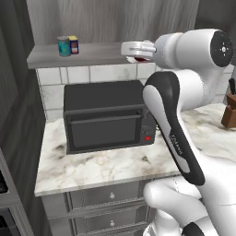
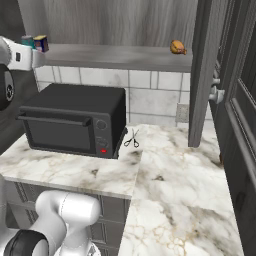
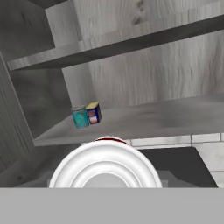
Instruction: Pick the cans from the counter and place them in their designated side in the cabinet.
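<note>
Your pincer (image 1: pixel 137 58) sits raised at the front edge of the cabinet (image 1: pixel 83 54) shelf board, above the black microwave (image 1: pixel 108 116). A sliver of red shows under the white hand there, and in the hand view a red side peeks over a round white ringed end; this looks like the red can (image 1: pixel 138 59), sitting right at the fingers. The fingertips themselves are hidden, so you cannot tell how wide the pincer stands or whether it truly pinches the can.

Further along the shelf from the pincer, toward the cabinet's left end, the yellow-topped blue box (image 1: pixel 73 44) stands upright on the board. The teal can (image 1: pixel 63 46) stands just beside it, close enough that you cannot tell whether they touch. In the hand view the pair lies ahead of and slightly left of your hand, the teal can (image 3: pixel 80 117) nearer the side wall.

Well away on the opposite side, near the shelf's right end, the brown-orange lumpy food item (image 2: pixel 177 47) rests on the board.

Below the pincer, the microwave stands on the counter (image 1: pixel 106 166), and a pair of scissors (image 2: pixel 132 139) lies on the marble just beside the microwave's right side
</note>
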